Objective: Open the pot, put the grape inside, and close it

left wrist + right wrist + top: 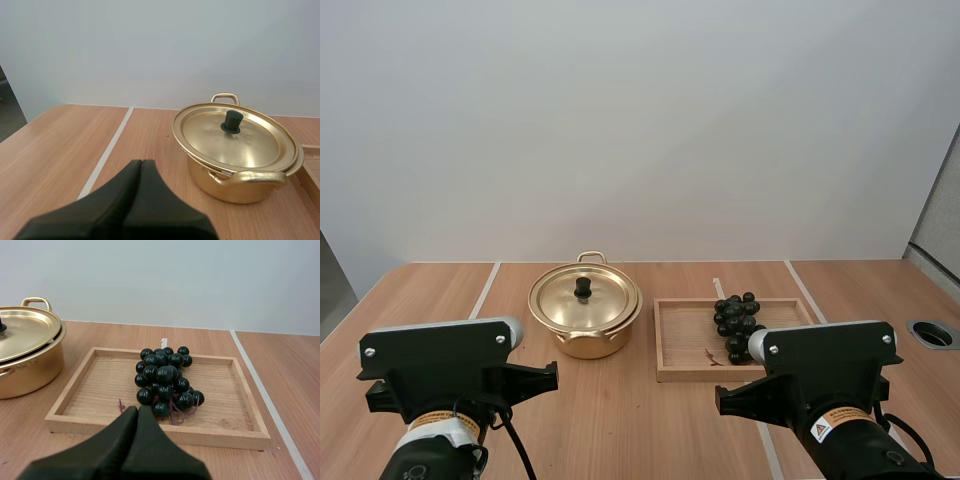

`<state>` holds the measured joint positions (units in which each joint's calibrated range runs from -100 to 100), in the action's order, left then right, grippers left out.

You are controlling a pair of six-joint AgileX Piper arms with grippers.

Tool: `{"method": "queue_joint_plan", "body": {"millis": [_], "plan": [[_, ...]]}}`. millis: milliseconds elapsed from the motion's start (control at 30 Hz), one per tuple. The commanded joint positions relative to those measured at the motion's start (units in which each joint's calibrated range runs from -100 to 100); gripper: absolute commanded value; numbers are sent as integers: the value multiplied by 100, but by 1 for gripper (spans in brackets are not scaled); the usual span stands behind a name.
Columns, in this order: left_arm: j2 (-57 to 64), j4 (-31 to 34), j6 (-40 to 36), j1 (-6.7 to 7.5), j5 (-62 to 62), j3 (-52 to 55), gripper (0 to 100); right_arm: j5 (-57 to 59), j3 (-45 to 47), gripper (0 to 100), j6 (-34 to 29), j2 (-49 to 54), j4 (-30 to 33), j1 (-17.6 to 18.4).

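On the table [620, 420] the wooden tray [665, 340] lies just beside the gold pot [585, 345] — its lid [565, 302] on — with the bunch of grapes [735, 320] near the tray's middle, while the left gripper [141, 165], facing the pot, and the right gripper [138, 410], facing the grapes, are both clenched on nothing.

The pot [588, 345], lid [565, 300] on it, stands on the table [620, 425] just beside the tray's [682, 345] left edge; grapes [737, 322] lie near the tray's middle.

Bright, even light, soft glare on lid [245, 145].
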<state>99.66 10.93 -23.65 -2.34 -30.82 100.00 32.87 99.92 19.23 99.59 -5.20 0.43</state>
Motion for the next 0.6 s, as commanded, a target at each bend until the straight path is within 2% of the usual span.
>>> {"method": "queue_joint_plan", "body": {"millis": [0, 567], "plan": [[34, -84, -46, -10, 144, 0, 0, -139, 8, 0, -24, 41, 81, 8], [34, -84, -46, -10, 144, 0, 0, -139, 8, 0, -24, 41, 81, 8]]}}
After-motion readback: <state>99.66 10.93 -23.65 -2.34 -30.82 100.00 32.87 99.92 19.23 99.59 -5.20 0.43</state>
